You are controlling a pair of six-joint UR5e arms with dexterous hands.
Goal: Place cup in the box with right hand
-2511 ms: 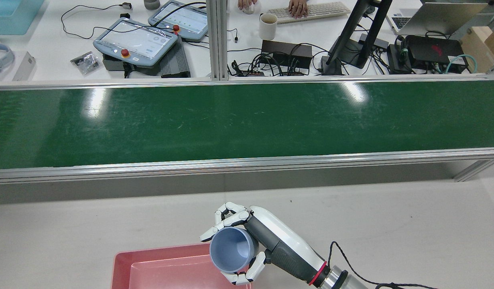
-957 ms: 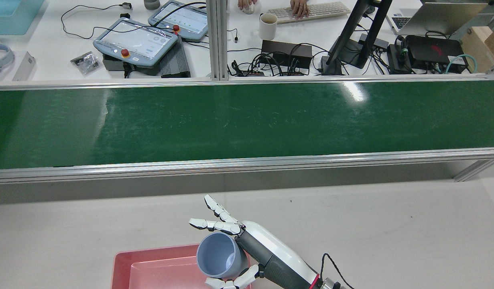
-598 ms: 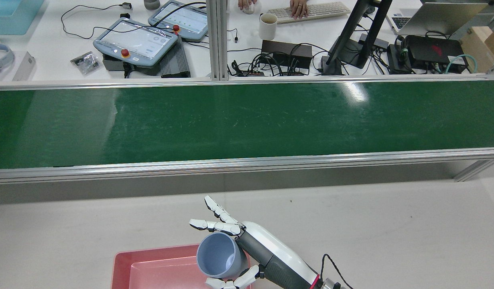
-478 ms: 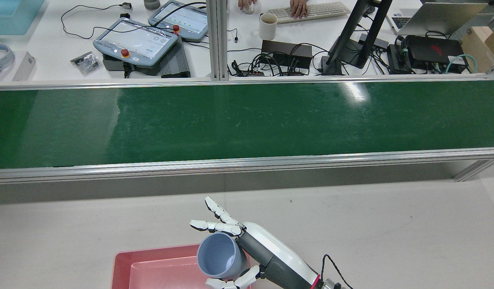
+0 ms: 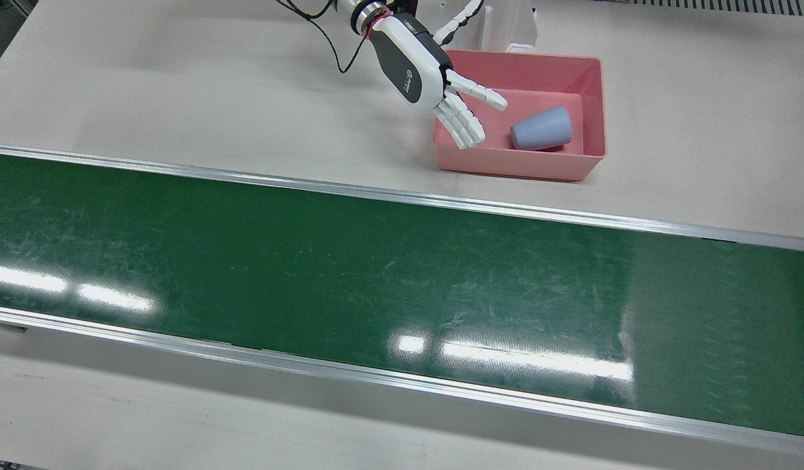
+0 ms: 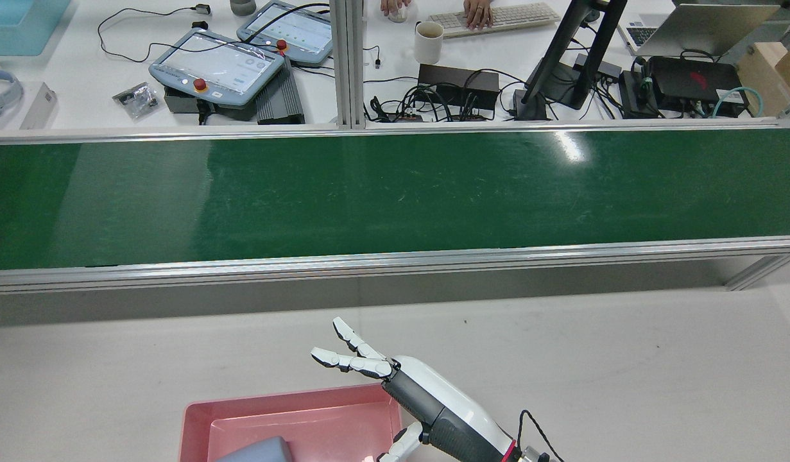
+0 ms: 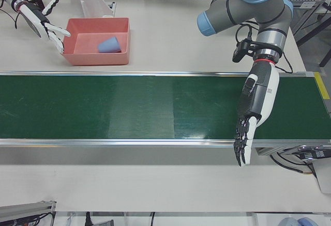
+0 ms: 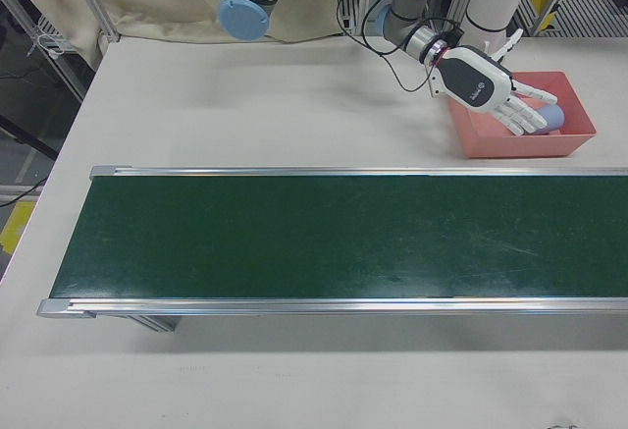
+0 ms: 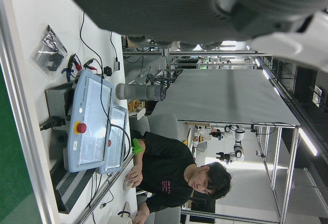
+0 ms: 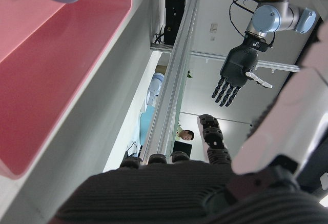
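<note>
In the rear view, the cup (image 6: 253, 450) and the near part of the pink box (image 6: 292, 423) are cut off by the bottom edge. In the right-front view, most of the cup (image 8: 551, 116) is hidden behind the right hand (image 8: 486, 87).

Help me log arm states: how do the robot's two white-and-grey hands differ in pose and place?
The right hand reaches over the edge of the pink plastic box, fingers spread; the left hand is held nearly level over the green conveyor belt, far from the box. Both are open and empty; the blue cup lies on its side inside the box.
</note>
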